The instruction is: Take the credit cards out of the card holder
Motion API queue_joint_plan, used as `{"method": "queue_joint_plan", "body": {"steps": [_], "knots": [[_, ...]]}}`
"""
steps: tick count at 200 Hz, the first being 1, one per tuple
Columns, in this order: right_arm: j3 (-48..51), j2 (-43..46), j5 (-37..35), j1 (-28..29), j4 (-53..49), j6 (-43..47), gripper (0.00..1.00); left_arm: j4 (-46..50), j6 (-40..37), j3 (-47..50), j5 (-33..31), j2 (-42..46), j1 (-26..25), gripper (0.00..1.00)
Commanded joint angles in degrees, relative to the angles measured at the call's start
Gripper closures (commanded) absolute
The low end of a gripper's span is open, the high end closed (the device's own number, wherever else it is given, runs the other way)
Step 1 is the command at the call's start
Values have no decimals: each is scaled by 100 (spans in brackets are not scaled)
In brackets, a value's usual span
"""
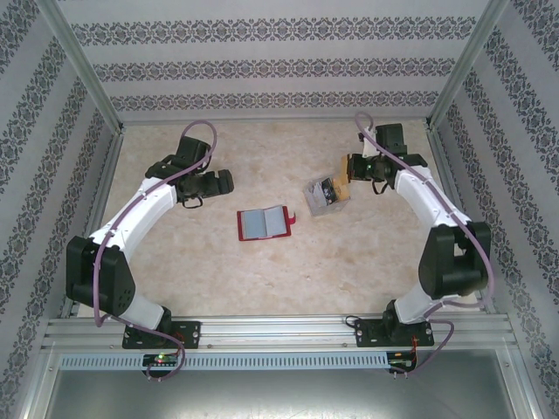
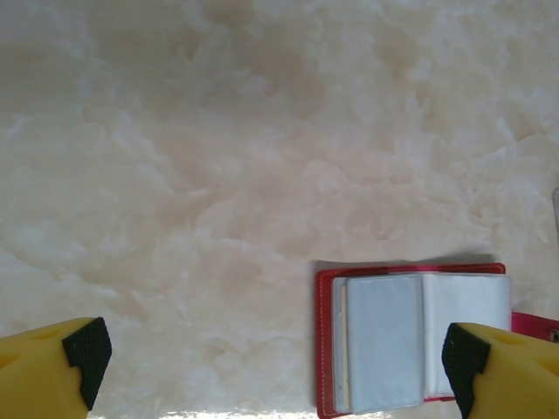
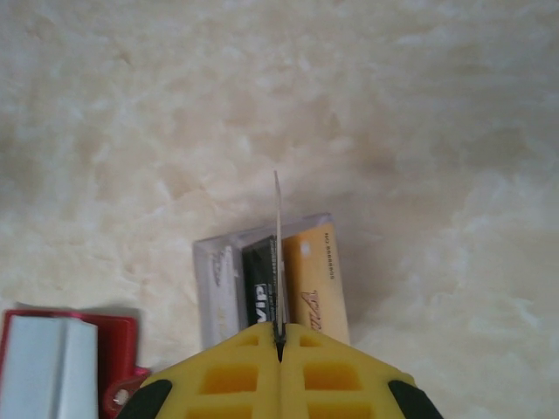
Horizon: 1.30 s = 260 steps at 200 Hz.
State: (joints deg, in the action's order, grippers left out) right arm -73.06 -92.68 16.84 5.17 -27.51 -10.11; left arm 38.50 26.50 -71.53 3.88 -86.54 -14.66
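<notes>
The red card holder (image 1: pixel 265 223) lies open in the middle of the table, its pale grey-blue panel (image 2: pixel 384 340) facing up and a little red tab on its right edge. To its right, a grey card (image 3: pixel 218 284), a dark card (image 3: pixel 258 284) and a tan-yellow card (image 3: pixel 316 279) stand side by side in a clear plastic box. My right gripper (image 3: pixel 280 336) hovers just above that box, shut on a thin card (image 3: pixel 278 236) seen edge-on. My left gripper (image 2: pixel 275 367) hangs open over bare table left of the holder, nothing between its fingers (image 2: pixel 52 371).
The table is pale marbled stone, walled by patterned panels and metal posts (image 1: pixel 87 70) on three sides. Bare surface stretches in front of the holder and towards the far wall. The holder's corner (image 3: pixel 52 367) lies near the card box.
</notes>
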Motion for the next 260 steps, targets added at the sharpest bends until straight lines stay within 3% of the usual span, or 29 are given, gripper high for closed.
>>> {"method": "queue_joint_plan", "body": {"steps": [1,83,152,168,185,200,260], "knots": [[-409,-324,-74,-9,-650,664,100,193,-221,85,193,129,108,1],[-1401,-1286,151,-31,-2047,1454,100,114,-94,129,490,-49,140,1],[-1688,-1706,3,-34,-2099,1381,100,147,-44,147,555,-98,144,1],[-1744,-1759,-21,-34,-2095,1341,94,150,-40,140,561,-108,145,1],[-1790,-1742,-17,-38,-2104,1273,76,158,-31,148,591,-117,143,1],[-1787,-1632,100,-34,-2092,1205,67,156,-26,143,610,-130,141,1],[-1404,-665,44,197,-1819,381,56,81,105,206,632,-118,139,1]]}}
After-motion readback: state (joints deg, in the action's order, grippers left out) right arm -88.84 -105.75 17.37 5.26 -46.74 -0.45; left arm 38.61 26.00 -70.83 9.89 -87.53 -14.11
